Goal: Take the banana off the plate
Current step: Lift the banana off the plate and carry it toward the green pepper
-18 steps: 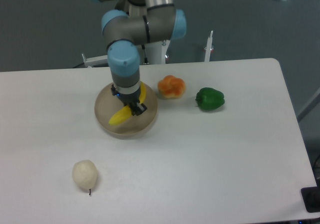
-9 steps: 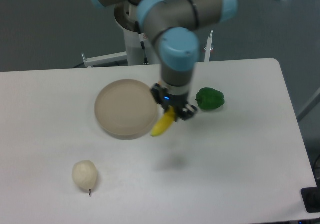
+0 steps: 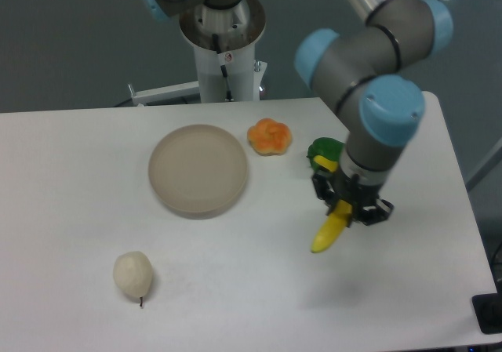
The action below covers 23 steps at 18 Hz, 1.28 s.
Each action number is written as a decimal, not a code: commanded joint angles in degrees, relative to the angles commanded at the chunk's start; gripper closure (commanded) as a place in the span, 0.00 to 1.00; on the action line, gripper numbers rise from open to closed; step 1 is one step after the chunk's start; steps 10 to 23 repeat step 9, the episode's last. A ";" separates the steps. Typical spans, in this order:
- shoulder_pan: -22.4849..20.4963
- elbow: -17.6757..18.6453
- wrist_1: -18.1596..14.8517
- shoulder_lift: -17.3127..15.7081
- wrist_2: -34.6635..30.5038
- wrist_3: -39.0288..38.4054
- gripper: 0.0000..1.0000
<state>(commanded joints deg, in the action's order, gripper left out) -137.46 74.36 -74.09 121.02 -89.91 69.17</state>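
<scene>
The yellow banana (image 3: 329, 231) hangs tilted in the air over the right part of the table, its lower end pointing down-left. My gripper (image 3: 350, 205) is shut on its middle. The round beige plate (image 3: 198, 169) lies bare on the table to the left, well apart from the gripper.
An orange lumpy fruit (image 3: 269, 136) sits just right of the plate. A green pepper (image 3: 322, 151) lies behind the gripper, partly hidden by the arm. A pale pear (image 3: 132, 273) rests near the front left. The robot base (image 3: 220, 46) stands behind the table.
The gripper has carried the banana off the plate and rightward across the table, past the pepper, to the right side. The plate now lies bare.
</scene>
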 joint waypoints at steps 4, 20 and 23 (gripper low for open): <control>-0.18 -1.32 0.35 2.81 -1.32 2.72 1.00; -1.14 -2.81 2.20 5.36 -1.41 8.35 1.00; -1.14 -2.81 2.20 5.36 -1.41 8.35 1.00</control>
